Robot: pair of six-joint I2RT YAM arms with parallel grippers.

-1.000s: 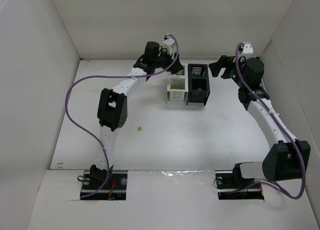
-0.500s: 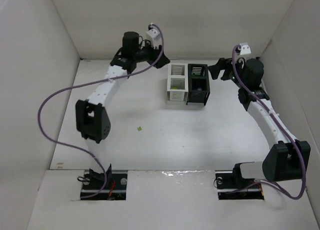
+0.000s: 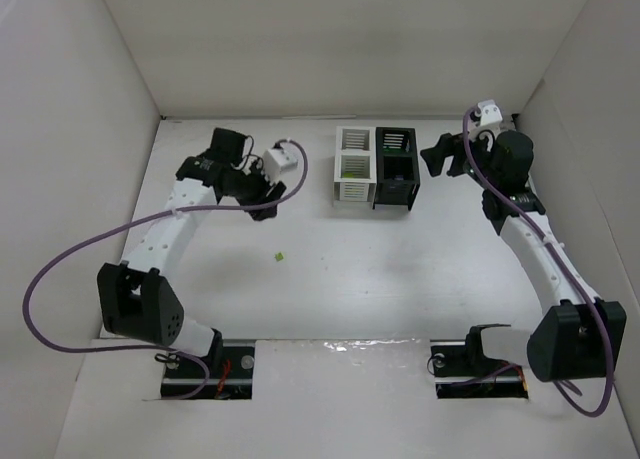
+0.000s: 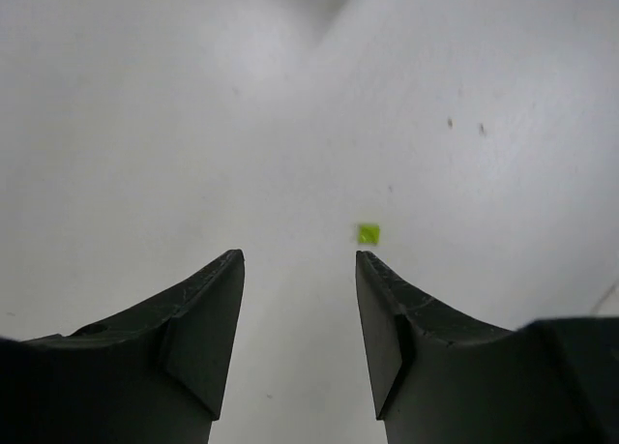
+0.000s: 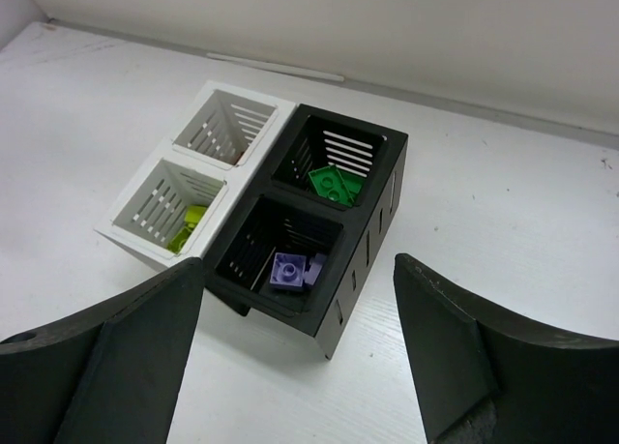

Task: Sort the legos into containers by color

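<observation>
Left gripper (image 4: 298, 260), jaws parted and empty, faces the yellow-green lego (image 4: 368, 234); it lies ahead, slightly rightward (right arm (image 3: 530, 241) well apart).

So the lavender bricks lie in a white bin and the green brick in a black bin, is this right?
Not quite. The lavender bricks lie in a black bin, the near one in the right wrist view. The green brick is indeed in the other black bin.
</observation>
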